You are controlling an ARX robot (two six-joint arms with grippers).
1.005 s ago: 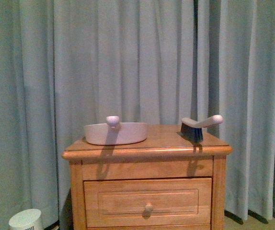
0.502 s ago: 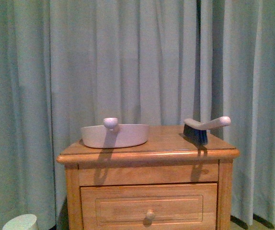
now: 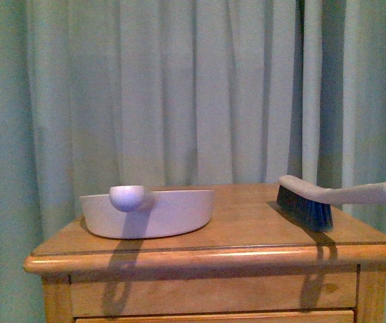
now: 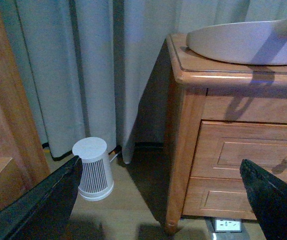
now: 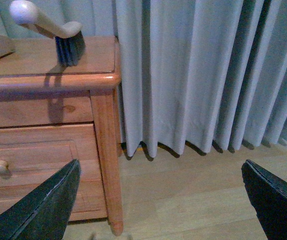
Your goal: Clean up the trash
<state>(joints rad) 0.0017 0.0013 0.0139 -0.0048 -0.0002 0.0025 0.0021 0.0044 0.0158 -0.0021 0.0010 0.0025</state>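
Note:
No crumpled white wad of trash shows in any view. A pinkish dustpan (image 3: 149,212) lies on the left of the wooden nightstand's top (image 3: 247,222), and a hand brush (image 3: 327,198) with dark bristles lies on the right. The dustpan also shows in the left wrist view (image 4: 248,42) and the brush in the right wrist view (image 5: 51,30). My left gripper (image 4: 163,200) is open and empty, held up in front of the nightstand's left side. My right gripper (image 5: 161,200) is open and empty, held up in front of the nightstand's right side. Neither arm shows in the front view.
Pale curtains (image 3: 179,87) hang behind the nightstand. A small white ribbed bin (image 4: 93,170) stands on the floor left of the nightstand. A power strip (image 4: 227,225) lies under the drawers. A wooden panel (image 4: 3,115) stands at the far left. Wooden floor (image 5: 198,195) lies to the right.
The front view has moved closer: the nightstand top, dustpan and brush now look larger, and the drawer and the white bin have dropped out of that view.

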